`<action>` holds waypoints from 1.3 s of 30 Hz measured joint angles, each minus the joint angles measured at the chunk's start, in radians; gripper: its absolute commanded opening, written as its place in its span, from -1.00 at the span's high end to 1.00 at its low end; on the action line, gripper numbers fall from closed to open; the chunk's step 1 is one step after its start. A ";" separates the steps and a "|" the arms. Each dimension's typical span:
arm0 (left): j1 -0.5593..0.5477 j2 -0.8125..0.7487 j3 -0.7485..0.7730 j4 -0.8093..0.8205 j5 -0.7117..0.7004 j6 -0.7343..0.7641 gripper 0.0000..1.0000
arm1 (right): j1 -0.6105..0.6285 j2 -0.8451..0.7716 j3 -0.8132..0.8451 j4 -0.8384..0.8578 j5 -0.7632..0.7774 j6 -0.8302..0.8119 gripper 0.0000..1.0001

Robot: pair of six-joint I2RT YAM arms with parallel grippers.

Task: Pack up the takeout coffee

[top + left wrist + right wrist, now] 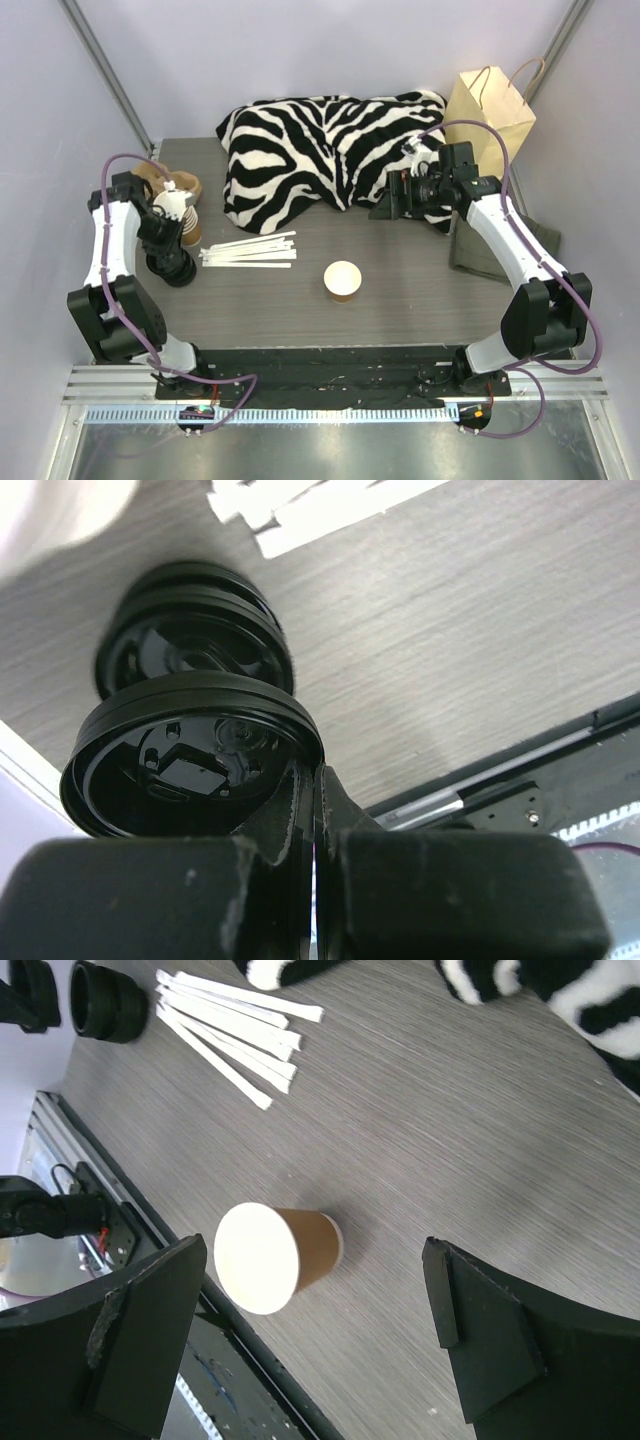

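Left gripper [312, 785] clenched on the rim of 1 round black plastic lid [190, 755], left; right gripper [315, 1295] released, far right; brown kraft paper cup [342, 281] stands mid-table.

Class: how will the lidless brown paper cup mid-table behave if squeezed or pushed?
The paper cup is probably light and, with its rim unlidded, likely to crush under a firm squeeze. Standing upright on its narrower base, it may tip if pushed high.
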 measured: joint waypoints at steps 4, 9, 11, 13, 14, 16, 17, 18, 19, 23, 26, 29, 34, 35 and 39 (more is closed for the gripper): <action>0.005 -0.013 -0.010 -0.011 0.032 -0.010 1.00 | 0.119 0.038 0.038 0.041 0.019 0.038 -0.99; 0.034 -0.011 0.003 -0.022 0.103 -0.045 1.00 | 0.356 0.222 0.189 0.129 0.061 0.117 -0.99; 0.051 -0.011 0.009 -0.023 0.124 -0.056 1.00 | 0.415 0.294 0.233 0.191 0.067 0.182 -0.99; 0.066 -0.011 0.013 -0.023 0.144 -0.062 1.00 | 0.462 0.355 0.253 0.285 0.074 0.280 -0.99; 0.071 -0.011 0.013 -0.024 0.153 -0.064 1.00 | 0.478 0.377 0.253 0.335 0.080 0.333 -0.99; 0.080 -0.011 0.013 -0.024 0.167 -0.071 1.00 | 0.509 0.418 0.253 0.442 0.098 0.452 -0.88; 0.084 -0.011 0.013 -0.024 0.171 -0.073 1.00 | 0.523 0.433 0.253 0.485 0.107 0.493 -0.79; 0.089 -0.011 0.013 -0.025 0.179 -0.076 1.00 | 0.541 0.455 0.261 0.537 0.121 0.550 -0.52; 0.091 -0.010 0.013 -0.025 0.184 -0.077 1.00 | 0.553 0.472 0.268 0.566 0.132 0.584 -0.40; 0.113 -0.001 0.013 -0.029 0.205 -0.077 1.00 | 0.619 0.558 0.289 0.736 0.161 0.790 0.24; 0.123 0.008 0.013 -0.029 0.217 -0.080 1.00 | 0.666 0.636 0.301 0.853 0.174 0.940 0.76; 0.128 0.010 0.013 -0.030 0.224 -0.080 1.00 | 0.713 0.731 0.351 0.916 0.191 1.059 0.98; 0.133 0.015 0.013 -0.032 0.238 -0.082 1.00 | 0.777 0.845 0.470 0.946 0.212 1.163 0.98; 0.135 0.016 0.013 -0.032 0.238 -0.084 1.00 | 0.786 0.856 0.487 0.948 0.216 1.174 0.98; 0.138 0.019 0.013 -0.032 0.240 -0.084 1.00 | 0.818 0.887 0.552 0.969 0.226 1.208 0.98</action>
